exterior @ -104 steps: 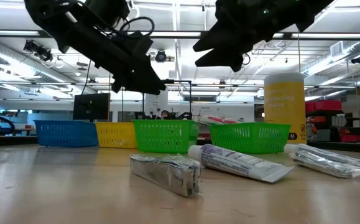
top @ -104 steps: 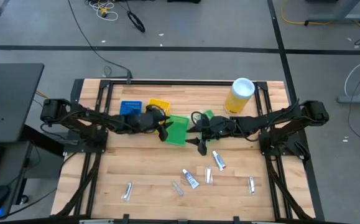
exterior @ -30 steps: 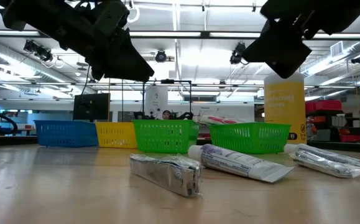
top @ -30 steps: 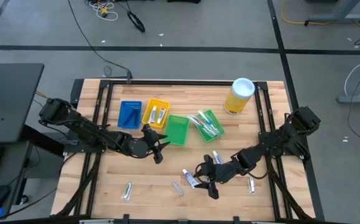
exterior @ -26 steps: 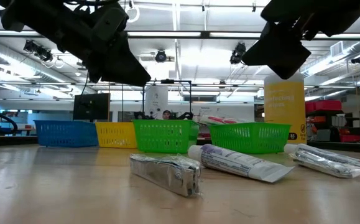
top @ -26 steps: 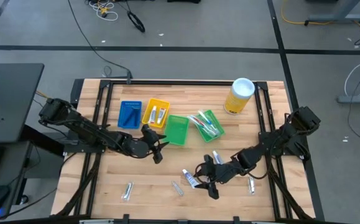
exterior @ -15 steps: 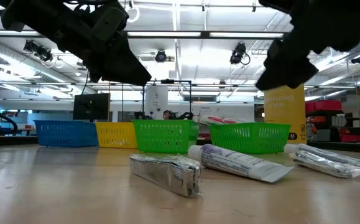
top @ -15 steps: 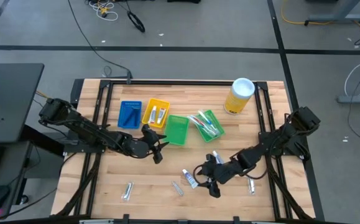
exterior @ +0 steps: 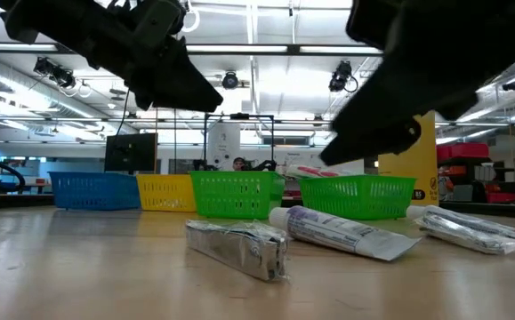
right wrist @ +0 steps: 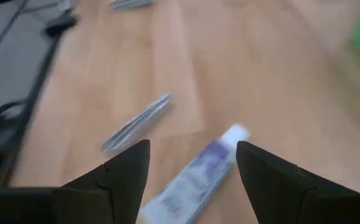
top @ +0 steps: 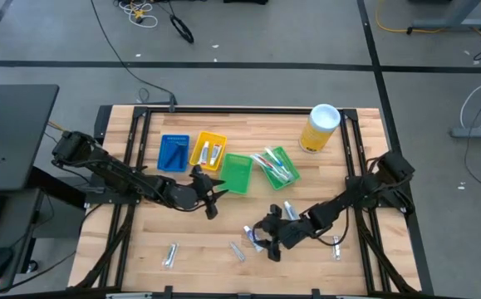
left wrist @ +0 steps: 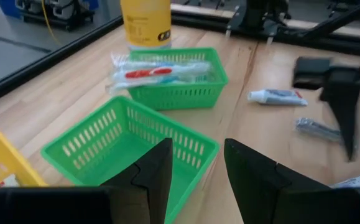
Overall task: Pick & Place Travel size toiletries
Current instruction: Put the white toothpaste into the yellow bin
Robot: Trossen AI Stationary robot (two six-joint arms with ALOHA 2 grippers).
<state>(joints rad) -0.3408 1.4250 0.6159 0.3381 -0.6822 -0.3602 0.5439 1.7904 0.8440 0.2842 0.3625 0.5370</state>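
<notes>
Toothpaste is the target here: a small white tube with a blue-purple printed band (right wrist: 195, 171) lies flat on the bare wood of the light wooden slatted table (top: 190, 241), directly ahead of my right gripper (right wrist: 192, 177) and framed between its two dark fingers, its long axis running diagonally away from me, cap end farther off. Going from the left across the table: a small silvery tube (top: 171, 255) lies alone near the front edge; my left gripper (top: 213, 198) hangs idle, fingers apart and empty, just beside the empty green plastic mesh bin (top: 238, 174), with the blue plastic bin (top: 174, 152) and yellow plastic bin (top: 209, 149) behind it; a slim silvery foil sachet (right wrist: 135, 122) lies near the toothpaste but apart from it; then comes my right gripper (top: 267, 242), low over that tube and plainly the nearer arm to it. Its fingers stand well apart, wider than the tube, holding and touching nothing. I judge the coming move asks me to descend straight over the tube's middle and pinch across its narrow width, so my wrist may need turning to square the fingers against that diagonal. Farther right, a second green plastic bin (top: 277, 164) already holds toothbrush packs, and another white tube (top: 292, 213) waits beyond.
</notes>
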